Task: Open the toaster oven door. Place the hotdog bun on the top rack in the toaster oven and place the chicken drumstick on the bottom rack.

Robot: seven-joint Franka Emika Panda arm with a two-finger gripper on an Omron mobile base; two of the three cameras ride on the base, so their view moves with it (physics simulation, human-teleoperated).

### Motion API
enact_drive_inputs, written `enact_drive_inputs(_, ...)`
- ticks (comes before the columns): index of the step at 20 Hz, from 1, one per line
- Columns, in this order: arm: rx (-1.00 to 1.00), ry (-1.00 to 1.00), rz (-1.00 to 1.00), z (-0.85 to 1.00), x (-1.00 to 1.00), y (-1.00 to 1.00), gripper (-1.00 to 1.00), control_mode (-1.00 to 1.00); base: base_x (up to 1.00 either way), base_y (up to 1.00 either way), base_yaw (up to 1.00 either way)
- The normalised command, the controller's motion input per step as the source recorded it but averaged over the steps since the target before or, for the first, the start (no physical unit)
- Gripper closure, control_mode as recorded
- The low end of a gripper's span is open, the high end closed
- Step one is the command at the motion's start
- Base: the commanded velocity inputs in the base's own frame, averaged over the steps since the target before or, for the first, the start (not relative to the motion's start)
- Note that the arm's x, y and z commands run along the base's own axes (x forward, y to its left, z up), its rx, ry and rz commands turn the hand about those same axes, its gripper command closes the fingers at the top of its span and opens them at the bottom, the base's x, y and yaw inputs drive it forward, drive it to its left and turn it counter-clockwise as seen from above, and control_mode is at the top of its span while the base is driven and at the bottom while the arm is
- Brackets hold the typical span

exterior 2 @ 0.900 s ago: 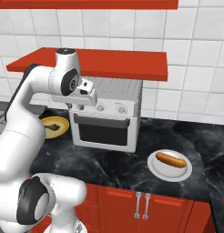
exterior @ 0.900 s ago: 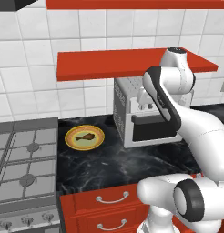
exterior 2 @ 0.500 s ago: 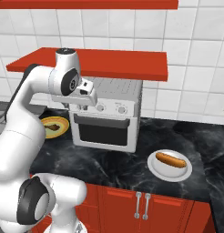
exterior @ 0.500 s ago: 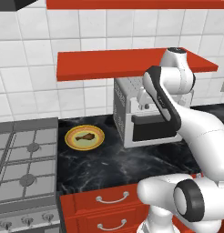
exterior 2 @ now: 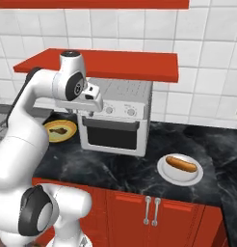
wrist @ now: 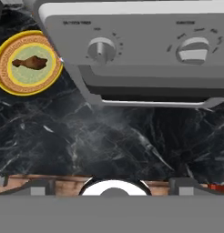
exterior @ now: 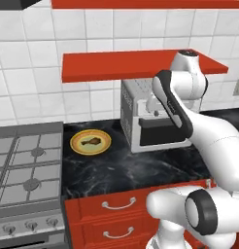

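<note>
The silver-grey toaster oven (exterior 2: pixel 125 91) stands on the black counter under a red shelf. Its door (exterior 2: pixel 113 135) with the dark window looks shut, so the top rack and bottom rack are hidden. My gripper (exterior 2: pixel 94 106) hangs at the oven's upper left front, just out from the knobs. In the hand view the gripper (wrist: pixel 113 184) is open, its tips wide apart with nothing between them, and the door's handle bar (wrist: pixel 150 103) lies ahead. The chicken drumstick (exterior: pixel 90 142) (wrist: pixel 29 62) lies on a yellow plate (exterior: pixel 75 147) left of the oven. The hotdog bun (exterior 2: pixel 180 164) rests on a white plate (exterior 2: pixel 164 177) to the right.
A gas stove (exterior: pixel 24 165) sits at the counter's left end. The red shelf (exterior: pixel 141 63) overhangs the oven closely. Red drawers and cabinet doors (exterior 2: pixel 149 212) run below the counter edge. Bare black counter (exterior: pixel 121 168) spreads in front of the oven.
</note>
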Motion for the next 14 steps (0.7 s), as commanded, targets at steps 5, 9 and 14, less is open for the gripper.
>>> enact_drive_inputs(5, 0.0, 0.0, 0.0, 0.0, 0.0, 0.0, -1.0, 1.0, -0.16, 0.43, 0.01)
enact_drive_inputs(9, 0.0, 0.0, 0.0, 0.0, 0.0, 0.0, -1.0, 1.0, 0.0, 0.66, 0.0)
enact_drive_inputs(14, 0.0, 0.0, 0.0, 0.0, 0.0, 0.0, -1.0, 1.0, 0.12, 0.83, 0.0)
